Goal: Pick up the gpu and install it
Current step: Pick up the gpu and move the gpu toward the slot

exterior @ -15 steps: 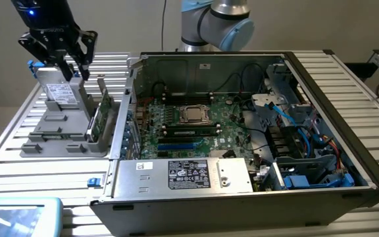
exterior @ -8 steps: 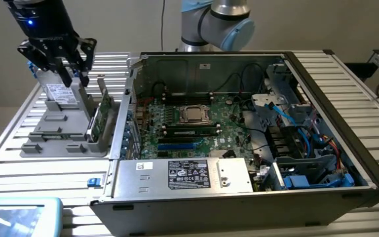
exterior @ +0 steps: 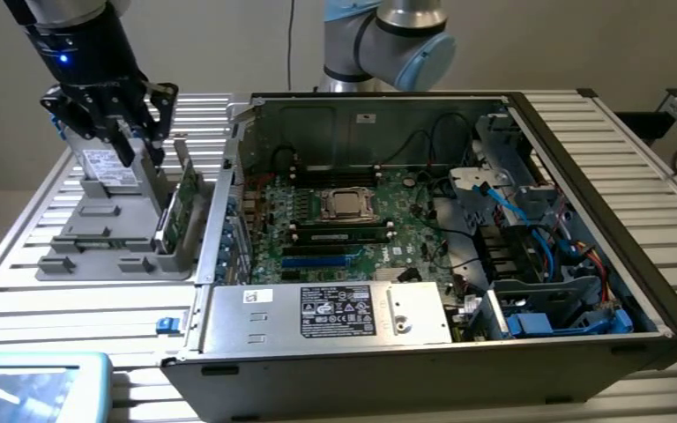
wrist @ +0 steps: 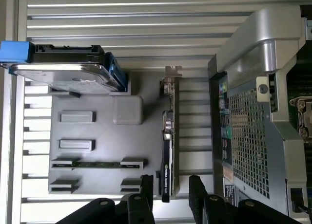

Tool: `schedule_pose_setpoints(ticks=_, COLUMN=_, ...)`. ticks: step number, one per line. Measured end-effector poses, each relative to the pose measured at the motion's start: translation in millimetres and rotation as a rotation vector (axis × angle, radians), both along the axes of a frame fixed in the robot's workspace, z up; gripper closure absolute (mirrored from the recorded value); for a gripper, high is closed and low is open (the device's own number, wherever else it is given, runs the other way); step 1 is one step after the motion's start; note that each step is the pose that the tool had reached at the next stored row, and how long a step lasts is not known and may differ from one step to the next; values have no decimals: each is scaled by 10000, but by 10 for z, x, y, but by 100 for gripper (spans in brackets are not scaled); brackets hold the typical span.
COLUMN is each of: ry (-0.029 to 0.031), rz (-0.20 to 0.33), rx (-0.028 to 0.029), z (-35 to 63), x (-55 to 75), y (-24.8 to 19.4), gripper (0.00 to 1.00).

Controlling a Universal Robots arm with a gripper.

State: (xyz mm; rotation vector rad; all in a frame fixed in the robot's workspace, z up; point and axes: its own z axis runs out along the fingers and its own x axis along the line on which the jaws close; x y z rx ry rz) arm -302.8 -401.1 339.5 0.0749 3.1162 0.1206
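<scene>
The gripper hangs in the upper left of the exterior view, at the end of the dark wrist. Its jaws are partly open and hold nothing. In the wrist view the two black fingers stand apart, with the thin edge of the gpu lined up between them. The gripper seems to be clear above the card rather than touching it, though the angle makes that hard to judge.

The gpu stands upright on its edge in a slot of the gray holder, at the left of the exterior view and just beside the outer wall of the computer case. Its silver bracket end points toward the back of the bench.

A silver drive with a white label stands in the same holder, near the gpu but apart from it, and shows beside the card in the wrist view.

The case lies open on its side in the middle of the exterior view. The green motherboard is exposed inside it, and a power supply sits along its near edge.
</scene>
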Motion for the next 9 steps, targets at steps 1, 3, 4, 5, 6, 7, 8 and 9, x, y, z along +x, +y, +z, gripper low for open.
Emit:
schedule_pose_setpoints(ticks=1, ry=-1, rz=-26, rx=1, z=-19, x=10, y=0, gripper=56)
schedule_pose_setpoints(ticks=3, ry=-4, rz=-66, rx=3, z=-57, x=19, y=0, gripper=56)
schedule_pose_setpoints(ticks=4, ry=-3, rz=-78, rx=2, z=-75, x=19, y=0, gripper=56)
schedule_pose_setpoints(ticks=5, ry=-2, rz=-86, rx=3, z=-92, x=20, y=0, gripper=56)
schedule_pose_setpoints(ticks=6, ry=-3, rz=-98, rx=7, z=-111, x=20, y=0, gripper=56)
schedule_pose_setpoints(ticks=7, ry=-2, rz=-111, rx=11, z=-128, x=20, y=0, gripper=56)
schedule_pose_setpoints(ticks=8, ry=-2, rz=-125, rx=15, z=-147, x=20, y=0, gripper=56)
schedule_pose_setpoints(ticks=9, ry=-2, rz=-138, rx=24, z=-165, x=20, y=0, gripper=56)
